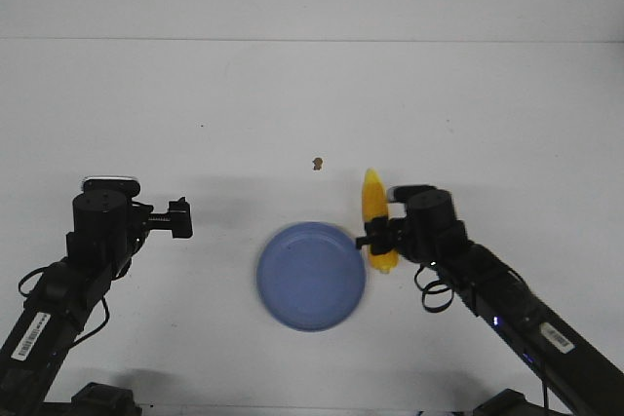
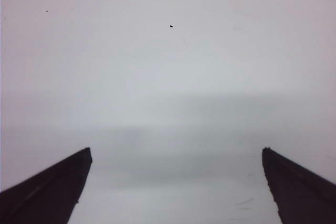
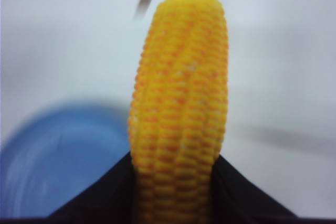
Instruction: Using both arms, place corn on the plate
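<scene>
right hand clamps corn; left hand wide, empty.

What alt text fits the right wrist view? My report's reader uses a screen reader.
A yellow corn fills the centre, clamped between the right gripper's black fingers. Beside it lies a blurred blue plate on a white table.
</scene>
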`<state>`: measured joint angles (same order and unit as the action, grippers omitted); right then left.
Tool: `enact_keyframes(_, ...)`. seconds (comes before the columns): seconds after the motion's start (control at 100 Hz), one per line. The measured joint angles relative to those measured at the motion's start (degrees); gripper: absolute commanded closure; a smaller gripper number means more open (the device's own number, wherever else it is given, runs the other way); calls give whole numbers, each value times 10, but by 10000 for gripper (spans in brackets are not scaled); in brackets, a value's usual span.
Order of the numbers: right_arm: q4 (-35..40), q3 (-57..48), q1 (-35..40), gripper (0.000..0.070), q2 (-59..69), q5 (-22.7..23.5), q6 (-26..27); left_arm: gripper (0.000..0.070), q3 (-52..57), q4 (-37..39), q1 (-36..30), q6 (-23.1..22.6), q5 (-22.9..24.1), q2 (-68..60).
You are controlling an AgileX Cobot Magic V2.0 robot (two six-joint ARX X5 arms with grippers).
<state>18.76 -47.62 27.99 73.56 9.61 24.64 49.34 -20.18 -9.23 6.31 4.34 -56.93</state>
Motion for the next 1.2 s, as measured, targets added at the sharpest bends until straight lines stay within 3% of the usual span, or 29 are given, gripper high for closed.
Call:
enact_keyframes(0.09, -11, 2, 73, 586, 12, -41, -3, 33, 0, 0, 0, 0, 0, 0)
enact_keyframes(0.16, -31, 2, 115, 535, 21, -67, -4, 33, 0, 0, 0, 0, 0, 0)
enact_keyframes(0.39, -33, 2, 158, 229, 80, -74, -4, 33, 0, 0, 0, 0, 0, 0)
enact_keyframes(0.49, -44, 2, 159, 153, 82, -79, -4, 33, 0, -1, 0, 0, 0, 0)
enact_keyframes(0.72, -56, -8, 149, 146, 71, -85, -10, 34, 0, 0, 0, 0, 0, 0)
enact_keyframes(0.83, -48, -22, 126, 146, 38, -117, -32, 34, 0, 4, 0, 0, 0, 0)
enact_keyframes(1.02, -26, -25, 42, 146, -68, -203, -99, 34, 0, 43, 0, 0, 0, 1)
enact_keyframes(1.2, 17, -25, -69, 146, -184, -218, -161, 35, 0, 61, 2, 0, 0, 24)
